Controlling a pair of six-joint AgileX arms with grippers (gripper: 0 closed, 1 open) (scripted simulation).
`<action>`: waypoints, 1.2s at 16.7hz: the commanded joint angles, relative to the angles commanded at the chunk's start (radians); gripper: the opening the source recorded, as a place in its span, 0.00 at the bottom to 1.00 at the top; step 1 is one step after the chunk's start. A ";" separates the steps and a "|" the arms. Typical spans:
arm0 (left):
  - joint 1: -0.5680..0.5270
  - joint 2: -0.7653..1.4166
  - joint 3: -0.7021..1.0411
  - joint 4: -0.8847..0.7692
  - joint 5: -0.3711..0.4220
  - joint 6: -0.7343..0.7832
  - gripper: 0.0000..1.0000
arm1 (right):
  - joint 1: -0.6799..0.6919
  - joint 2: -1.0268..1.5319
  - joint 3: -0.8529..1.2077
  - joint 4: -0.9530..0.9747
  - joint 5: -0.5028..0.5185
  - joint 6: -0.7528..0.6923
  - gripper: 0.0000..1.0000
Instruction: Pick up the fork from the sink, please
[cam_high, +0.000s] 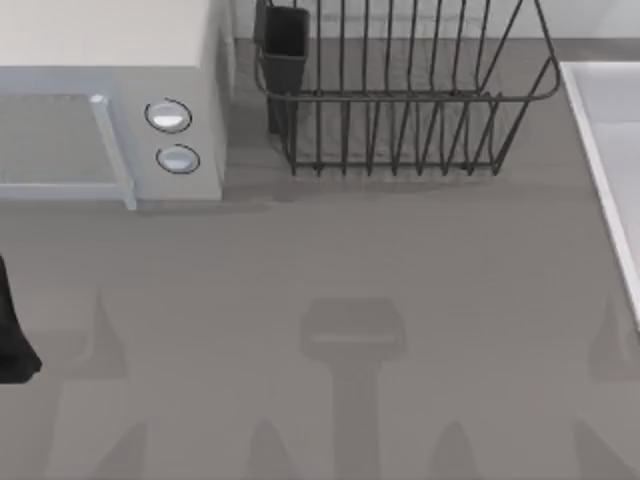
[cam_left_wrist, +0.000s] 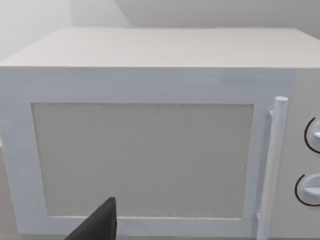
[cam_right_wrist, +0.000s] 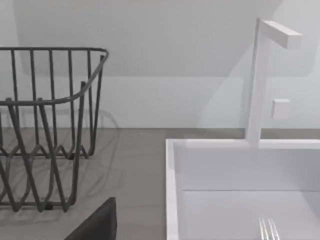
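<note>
The slim silver tines of the fork (cam_right_wrist: 268, 229) lie inside the sink (cam_right_wrist: 171, 190), a pale straight-rimmed basin beside the dark wire dish rack (cam_right_wrist: 45, 130). We cannot tell our grippers' opening. Our left arm (cam_high: 12, 340) faces the smooth white microwave (cam_left_wrist: 150, 150).
</note>
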 joint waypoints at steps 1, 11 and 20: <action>0.000 0.000 0.000 0.000 0.000 0.000 1.00 | 0.000 0.000 0.000 0.000 0.000 0.000 1.00; 0.000 0.000 0.000 0.000 0.000 0.000 1.00 | -0.048 0.492 0.457 -0.264 0.000 -0.045 1.00; 0.000 0.000 0.000 0.000 0.000 0.000 1.00 | -0.137 1.391 1.278 -0.749 0.003 -0.128 1.00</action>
